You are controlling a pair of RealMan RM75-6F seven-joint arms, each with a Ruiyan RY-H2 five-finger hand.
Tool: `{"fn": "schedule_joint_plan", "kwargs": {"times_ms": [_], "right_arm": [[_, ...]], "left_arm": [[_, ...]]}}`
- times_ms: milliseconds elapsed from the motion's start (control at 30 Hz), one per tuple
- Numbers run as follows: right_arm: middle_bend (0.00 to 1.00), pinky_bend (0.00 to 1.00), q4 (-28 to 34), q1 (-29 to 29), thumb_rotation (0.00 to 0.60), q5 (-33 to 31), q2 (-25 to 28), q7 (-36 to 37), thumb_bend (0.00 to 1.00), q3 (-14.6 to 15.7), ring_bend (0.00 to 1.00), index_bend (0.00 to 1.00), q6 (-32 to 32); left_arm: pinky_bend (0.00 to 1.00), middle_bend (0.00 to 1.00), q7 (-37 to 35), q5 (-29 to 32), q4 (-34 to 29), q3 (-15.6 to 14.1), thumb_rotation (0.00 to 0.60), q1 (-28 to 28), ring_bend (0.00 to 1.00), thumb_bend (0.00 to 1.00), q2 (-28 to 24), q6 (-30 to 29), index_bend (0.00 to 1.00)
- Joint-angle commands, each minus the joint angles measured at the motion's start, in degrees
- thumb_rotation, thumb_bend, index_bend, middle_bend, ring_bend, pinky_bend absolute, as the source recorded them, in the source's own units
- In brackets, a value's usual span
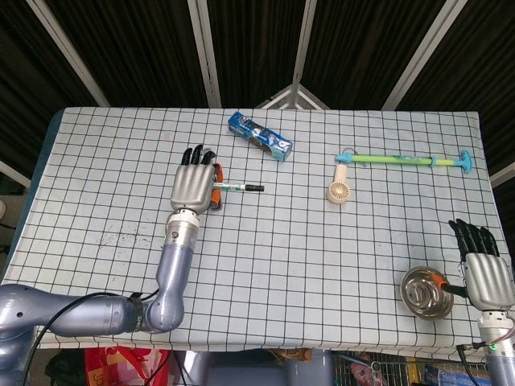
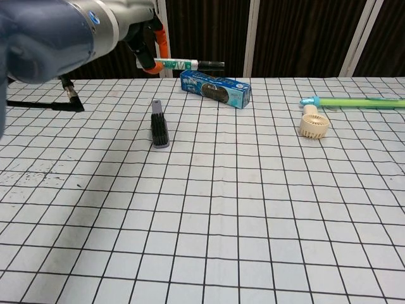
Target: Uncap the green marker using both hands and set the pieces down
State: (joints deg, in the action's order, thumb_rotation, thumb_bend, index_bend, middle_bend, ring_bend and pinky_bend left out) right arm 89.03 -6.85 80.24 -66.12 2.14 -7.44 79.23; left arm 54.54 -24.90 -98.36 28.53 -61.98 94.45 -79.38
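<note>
The marker is held in the left hand, pinched at its near end between curled fingers, and is carried clear of the desk; in the chest view it is seen in the air above and just left of the blue box, with the hand at its left end. The lifting step is judged to be in hand, with the cap not yet pulled. The long axis of the marker is kept roughly level and is run across the desk, from the left hand toward the robot's right; the dark end is pointed right, toward the box, and whether that end is the cap cannot be told. The right hand is seen well apart, beyond the metal bowl, with its fingers extended and nothing held. For the next move, the right hand is judged to be needed at the free dark end, so that a pull along the axis can be made.
</note>
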Motion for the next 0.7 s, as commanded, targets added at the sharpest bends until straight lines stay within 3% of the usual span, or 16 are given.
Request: {"fn": "schedule_joint_plan", "kwargs": {"times_ms": [33,400,533,700], "right_arm": [[0.08,0.02,4.28,-1.33,0.6,-0.11,1.53,-2.68,0.18,-1.28,0.06,0.09,-0.2],[0.08,0.02,25.26,-8.36,0.6,-7.65,7.95,-10.41,0.18,-7.21,0.06,0.16,-7.22],[0.08,0.02,29.89,-12.81,0.6,-12.45,6.76,-18.64,0.18,-9.9,0.07,0.22,-8.41],[0.08,0.02,33.35,-20.22,0.6,-22.12,1.66,-29.01,0.18,-13.68,0.08,0.25,-8.66]], "left_arm": [[0.0,0.16,0.34,0.37,-3.86,1.07,0.6,0.42,0.0,0.57,-1.89,-1.63,0.6],[0.0,0.16,3.3,3.96,-6.64,2.13,0.6,-3.13,0.0,0.57,-0.98,-3.92,0.6],[0.0,0.16,3.0,4.23,-5.65,2.18,0.6,-4.27,0.0,0.57,0.21,-3.98,0.6],[0.0,0.16,2.47,4.06,-3.99,1.94,0.6,-5.57,0.0,0.57,1.71,-3.61,0.6]]}}
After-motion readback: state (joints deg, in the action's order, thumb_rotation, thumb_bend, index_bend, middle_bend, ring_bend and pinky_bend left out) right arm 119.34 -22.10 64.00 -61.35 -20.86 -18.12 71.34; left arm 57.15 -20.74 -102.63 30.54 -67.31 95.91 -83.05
